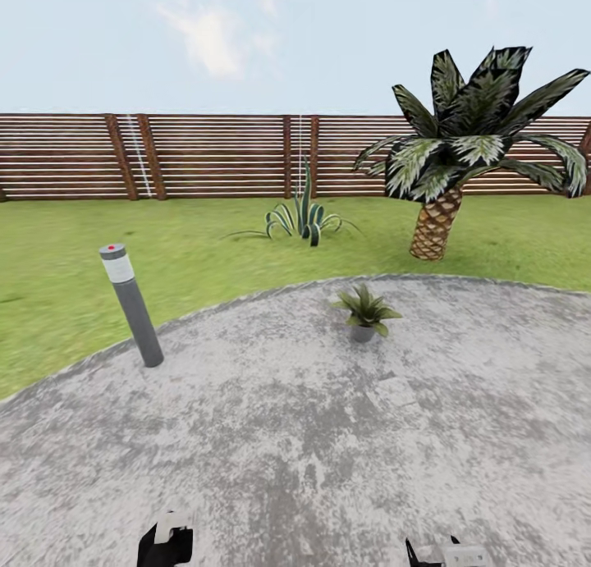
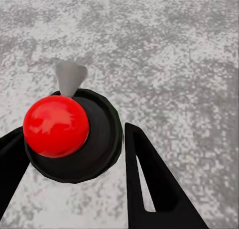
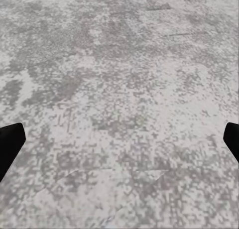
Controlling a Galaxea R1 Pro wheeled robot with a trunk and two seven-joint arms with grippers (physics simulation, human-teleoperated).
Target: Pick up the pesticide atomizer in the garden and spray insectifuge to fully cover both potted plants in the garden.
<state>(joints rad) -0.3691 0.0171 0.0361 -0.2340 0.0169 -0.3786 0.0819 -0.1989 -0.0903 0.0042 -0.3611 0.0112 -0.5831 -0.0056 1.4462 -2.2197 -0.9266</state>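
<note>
Holding pesticide atomizer: left hand; right hand released; potted plant in grey pot.

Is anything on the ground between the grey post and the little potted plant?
No. In the head view, only bare mottled paving lies between the post and the potted plant; the lawn edge curves just behind that stretch.
</note>
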